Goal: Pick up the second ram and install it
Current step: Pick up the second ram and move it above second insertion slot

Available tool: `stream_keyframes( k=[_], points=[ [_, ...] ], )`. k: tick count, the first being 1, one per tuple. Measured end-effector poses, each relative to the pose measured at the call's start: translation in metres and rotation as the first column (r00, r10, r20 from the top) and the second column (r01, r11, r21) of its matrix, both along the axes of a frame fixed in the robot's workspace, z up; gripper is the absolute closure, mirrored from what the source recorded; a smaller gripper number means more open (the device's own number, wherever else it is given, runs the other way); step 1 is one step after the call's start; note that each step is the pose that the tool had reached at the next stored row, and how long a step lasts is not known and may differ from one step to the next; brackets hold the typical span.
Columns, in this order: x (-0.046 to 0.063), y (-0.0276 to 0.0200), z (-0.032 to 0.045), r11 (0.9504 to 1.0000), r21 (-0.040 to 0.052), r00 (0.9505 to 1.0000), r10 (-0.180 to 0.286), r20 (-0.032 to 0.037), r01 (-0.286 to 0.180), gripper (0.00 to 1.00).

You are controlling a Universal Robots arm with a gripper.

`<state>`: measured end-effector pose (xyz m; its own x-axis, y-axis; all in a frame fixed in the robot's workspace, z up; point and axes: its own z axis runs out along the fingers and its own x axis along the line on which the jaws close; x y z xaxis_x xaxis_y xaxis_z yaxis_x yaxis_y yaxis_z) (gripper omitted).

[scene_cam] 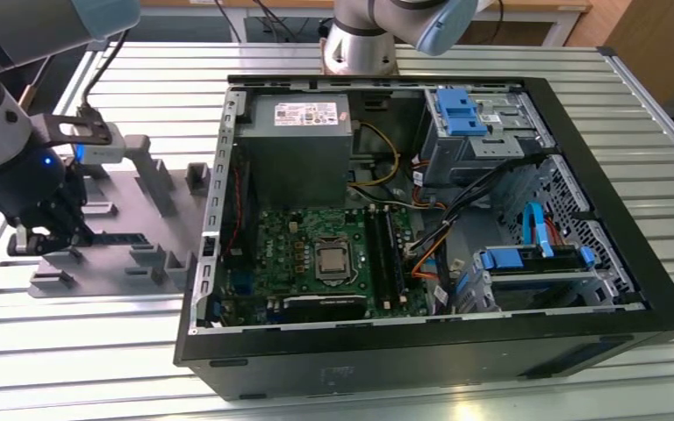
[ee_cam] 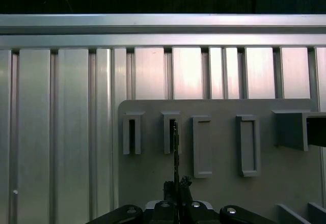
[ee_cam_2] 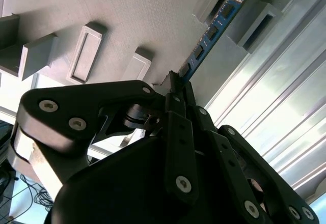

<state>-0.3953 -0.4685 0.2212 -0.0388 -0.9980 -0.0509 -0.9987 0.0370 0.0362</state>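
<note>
1. At the exterior view's left the arm reaches down, its gripper (scene_cam: pixel 45 239) low over the grey fixture block (scene_cam: pixel 109 263).
2. In the second wrist view the fingers pinch one end of the second ram (ee_cam_2: pixel 209 33).
3. The stick's far end is held above the fixture.

Gripper (scene_cam: pixel 42 244) at fixture (scene_cam: pixel 164 195), beside PC (scene_cam: pixel 431 355).
</note>
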Motion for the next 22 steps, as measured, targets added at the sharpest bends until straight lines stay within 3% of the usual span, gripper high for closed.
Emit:
stream_keyframes(
  k=[22],
  points=[
    [0.0000, 0.0000, 0.0053, 1.0000, 0.0000, 1.0000, 0.000, 0.0000, 0.000, 0.86]
  ],
)
